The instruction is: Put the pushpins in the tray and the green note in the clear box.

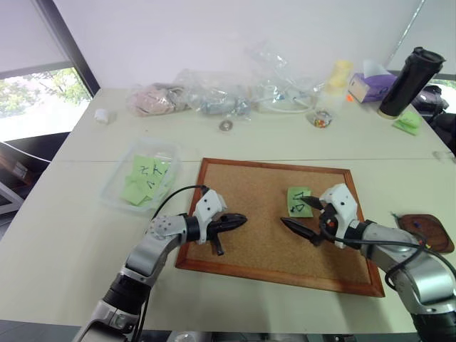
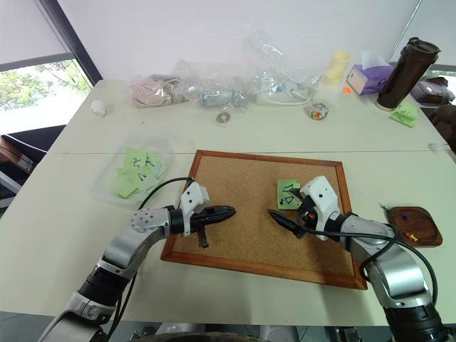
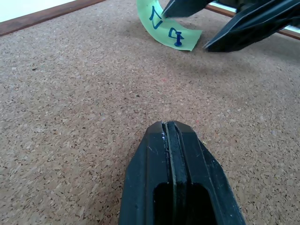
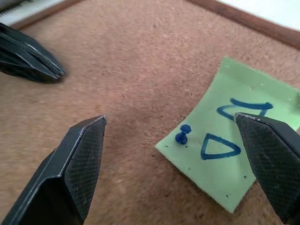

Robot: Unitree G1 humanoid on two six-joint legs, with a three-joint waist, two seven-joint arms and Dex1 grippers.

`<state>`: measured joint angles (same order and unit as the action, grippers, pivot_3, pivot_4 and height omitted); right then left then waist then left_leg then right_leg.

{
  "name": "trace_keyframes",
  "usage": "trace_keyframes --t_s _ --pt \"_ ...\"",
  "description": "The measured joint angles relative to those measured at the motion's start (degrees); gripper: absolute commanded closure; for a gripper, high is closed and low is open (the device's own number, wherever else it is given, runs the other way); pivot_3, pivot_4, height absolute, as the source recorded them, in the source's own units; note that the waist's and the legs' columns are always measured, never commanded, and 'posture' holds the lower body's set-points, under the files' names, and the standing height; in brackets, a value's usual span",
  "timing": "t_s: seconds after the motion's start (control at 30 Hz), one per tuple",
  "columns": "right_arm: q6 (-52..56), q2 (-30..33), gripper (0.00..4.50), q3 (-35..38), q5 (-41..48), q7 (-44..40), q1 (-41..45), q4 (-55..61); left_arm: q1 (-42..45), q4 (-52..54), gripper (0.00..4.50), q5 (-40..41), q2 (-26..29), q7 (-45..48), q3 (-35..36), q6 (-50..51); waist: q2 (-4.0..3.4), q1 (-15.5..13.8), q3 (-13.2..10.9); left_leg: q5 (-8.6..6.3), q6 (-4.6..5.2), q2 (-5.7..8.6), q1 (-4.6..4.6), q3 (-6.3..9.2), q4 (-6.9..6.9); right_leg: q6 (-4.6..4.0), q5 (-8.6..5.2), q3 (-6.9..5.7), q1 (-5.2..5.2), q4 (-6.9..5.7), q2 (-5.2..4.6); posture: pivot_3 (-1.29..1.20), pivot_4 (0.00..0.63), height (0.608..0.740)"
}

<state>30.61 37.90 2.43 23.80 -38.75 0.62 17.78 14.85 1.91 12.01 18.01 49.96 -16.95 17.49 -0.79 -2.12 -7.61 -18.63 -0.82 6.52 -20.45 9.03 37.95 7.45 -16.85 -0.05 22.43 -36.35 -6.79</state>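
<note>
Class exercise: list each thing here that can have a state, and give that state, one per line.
green note: pinned on the cork board, one edge curled up.
pushpin: stuck in the note.
tray: holding pins.
clear box: open, green notes inside.
left gripper: fingers shut, empty.
right gripper: fingers open, straddling the pin.

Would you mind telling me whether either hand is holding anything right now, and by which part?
Nothing is held. The left hand is shut on nothing above the cork board; the right hand is open around the pinned green note.
</note>
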Motion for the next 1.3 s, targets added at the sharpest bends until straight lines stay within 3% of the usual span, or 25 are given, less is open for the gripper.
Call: trace_keyframes --t_s 0.03,0.13,0.33,0.7,0.9,1.17,1.3 --pt "-0.81 -0.43 0.02 -0.17 -0.38 -0.22 0.20 -0.91 -0.05 0.02 4.50 0.01 0.01 0.00 0.02 0.00 0.00 0.02 0.00 0.00 0.00 0.00 0.00 0.00 0.00 0.00 0.00 0.00 0.00 0.00 0.00 0.00 0.150 0.730" --pt "-2.44 -0.73 1.34 -0.32 -1.45 -0.73 1.17 -3.06 -0.06 0.02 4.50 0.00 0.01 -0.13 0.03 0.00 0.01 0.04 0.01 0.00 0.00 0.00 0.02 0.00 0.00 0.00 0.00 0.00 -0.01 0.00 0.00 0.00 0.150 0.730" --pt "-4.21 -0.96 4.47 -1.00 -2.73 -1.88 1.62 -4.51 -0.44 0.44 4.50 0.00 0.00 -0.50 0.03 0.03 0.00 0.09 0.01 0.00 0.00 0.00 0.02 0.01 -0.01 0.00 0.00 0.00 -0.01 0.00 0.00 0.00 0.150 0.730" --pt "-0.37 -0.46 4.47 0.21 -2.36 -0.98 0.36 0.11 -0.78 1.75 4.50 0.11 0.04 -1.03 0.01 1.52 -0.03 -0.04 -0.01 -0.01 -0.01 0.02 -0.09 0.02 -0.03 0.00 0.00 0.01 0.10 0.00 -0.02 0.00 0.150 0.730" --pt "4.49 4.19 4.47 3.84 2.38 -2.60 1.31 13.07 -0.68 1.88 4.50 0.85 0.20 -1.06 0.03 2.28 0.07 -0.03 -0.05 -0.01 -0.01 0.00 -0.06 0.03 -0.03 0.00 0.00 0.00 0.05 0.02 -0.01 0.00 0.150 0.730" --pt "7.61 10.38 4.47 3.20 4.71 -6.80 2.46 18.45 1.10 1.29 4.50 2.23 0.20 -0.16 0.19 4.87 0.26 -0.10 -0.19 -0.01 -0.01 0.01 -0.08 0.03 -0.01 0.00 0.00 -0.05 0.04 0.02 -0.02 0.00 0.150 0.730" --pt "7.38 12.28 4.50 1.38 4.41 -8.83 4.42 18.62 4.89 1.61 3.09 5.36 1.77 2.11 0.44 12.21 0.59 -0.05 -0.45 -0.01 -0.01 0.01 -0.15 0.05 0.02 0.00 0.00 -0.07 0.09 0.02 0.00 0.00 0.150 0.730"
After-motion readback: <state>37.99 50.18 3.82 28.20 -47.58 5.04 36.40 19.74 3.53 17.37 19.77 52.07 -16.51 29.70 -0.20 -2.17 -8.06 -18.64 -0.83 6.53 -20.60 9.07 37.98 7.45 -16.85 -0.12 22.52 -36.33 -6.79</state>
